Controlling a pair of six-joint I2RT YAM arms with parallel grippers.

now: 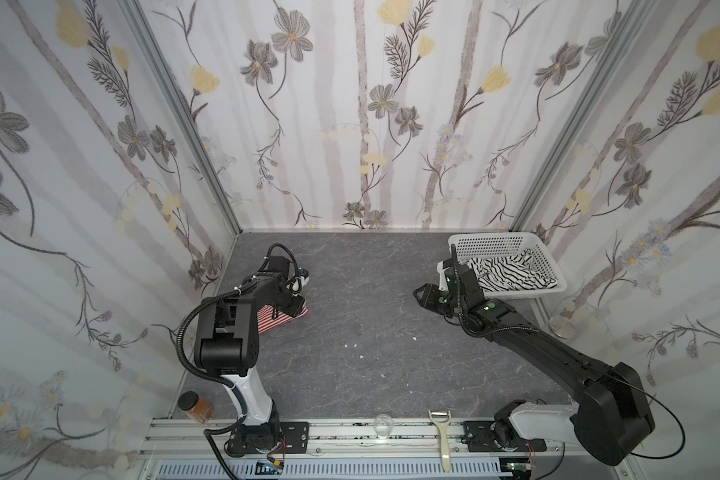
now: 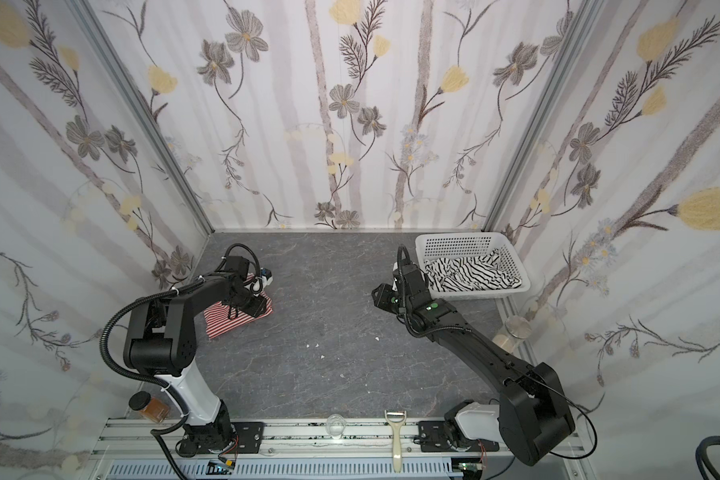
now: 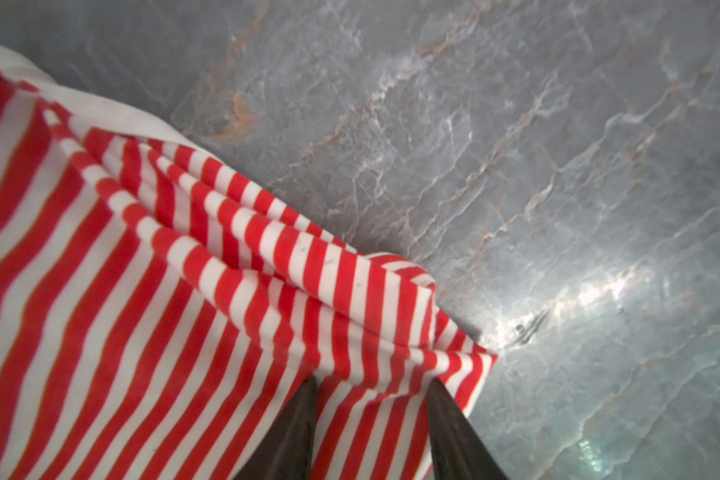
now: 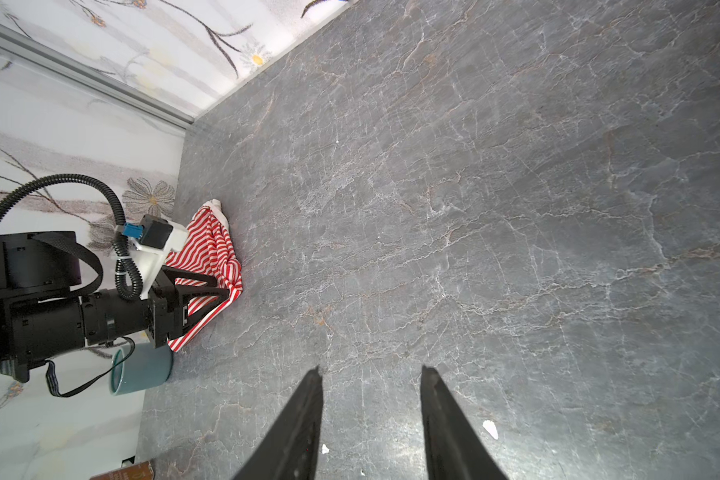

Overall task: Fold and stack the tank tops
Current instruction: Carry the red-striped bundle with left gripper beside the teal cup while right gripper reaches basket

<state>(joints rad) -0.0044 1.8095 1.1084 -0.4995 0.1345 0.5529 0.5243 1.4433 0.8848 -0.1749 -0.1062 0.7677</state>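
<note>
Settling the red-striped tank top at the desk's 9 o'clock: left pincer, half-open astride a bunched fold, best lifted straight up; right pincer half-open, empty.

In both top views the left arm covered most of the red-striped tank top. In the left wrist view that cloth ran off two edges, blurred nearest the lens. The right arm screened a corner of the black-striped tank top; a mug sat half hidden behind the left arm
</note>
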